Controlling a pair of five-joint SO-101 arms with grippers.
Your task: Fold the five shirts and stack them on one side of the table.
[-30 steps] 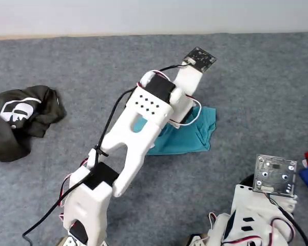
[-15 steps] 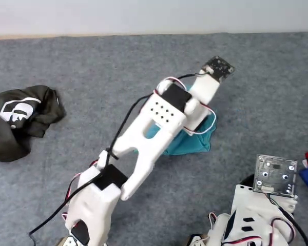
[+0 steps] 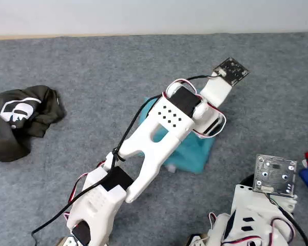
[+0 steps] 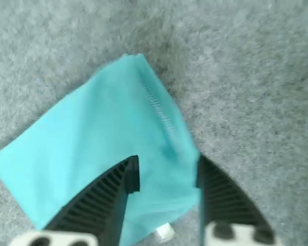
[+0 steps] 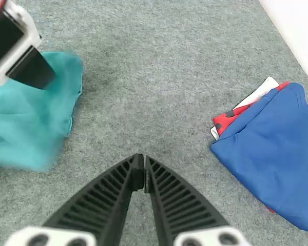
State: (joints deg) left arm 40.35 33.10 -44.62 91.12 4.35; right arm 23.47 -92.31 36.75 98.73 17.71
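Now the teal shirt [image 3: 194, 152] lies near the middle of the grey table [image 3: 92, 66], under your left arm's wrist. A second ago it was more bunched and covered less of the table. Its near edge now reaches further toward the arm bases, and its far right corner has pulled in.

Your left pincer [image 4: 167, 169] is right over the cloth [image 4: 92, 133] with its jaws partly apart. The shirt's edge sits between them, but you cannot tell whether they pinch any of it. Over the last second that arm has swung to the right, carrying its wrist further across the table.

Your right pincer [image 5: 144, 173] has its jaws pressed together with nothing in them, high over bare table. It has not moved.

A folded blue shirt [image 5: 269, 154] rests on top of a red one [image 5: 227, 122] at the right edge of the table. A crumpled black shirt [image 3: 20, 120] sits at the far left, where it was before.
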